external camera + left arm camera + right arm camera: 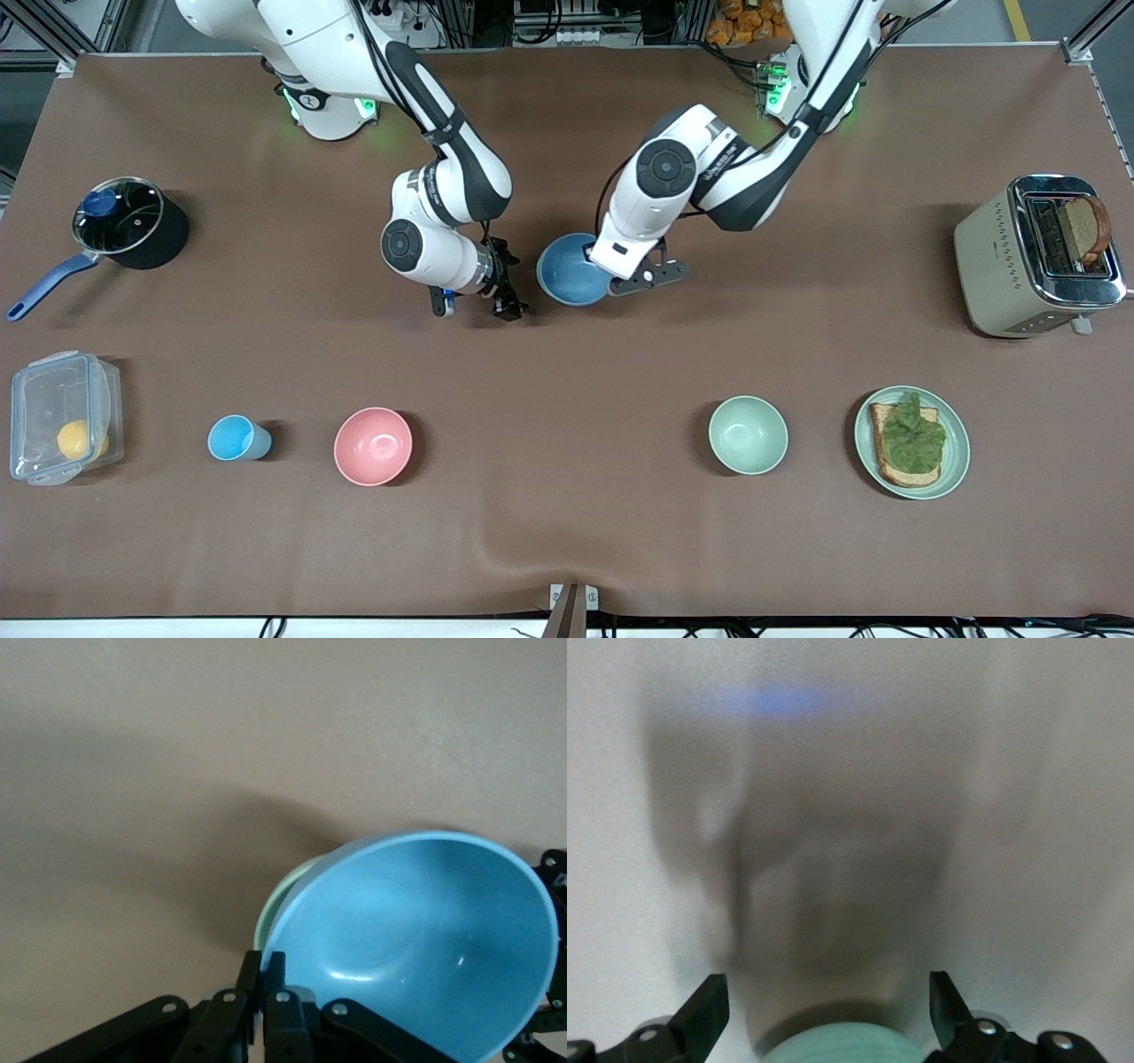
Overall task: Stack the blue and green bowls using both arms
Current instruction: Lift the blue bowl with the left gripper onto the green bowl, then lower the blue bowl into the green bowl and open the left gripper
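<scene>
The blue bowl [571, 268] is in the middle of the table, between the two grippers. In the left wrist view the blue bowl [425, 939] is held tilted above the green bowl [285, 895], and only a strip of green rim shows beneath it. My left gripper [609, 276] [263, 961] is shut on the blue bowl's rim. My right gripper [507, 306] [826, 992] is open beside the bowls toward the right arm's end. A rounded green surface [850, 1047], likely the green bowl's outer wall, lies between its fingers. The green bowl is hidden in the front view.
A paler mint bowl [748, 434], a pink bowl [373, 446], a small blue cup [235, 438] and a plate with toast [952, 461] stand nearer the front camera. A pot [133, 223], a clear box [60, 415] and a toaster [1032, 255] stand at the table's ends.
</scene>
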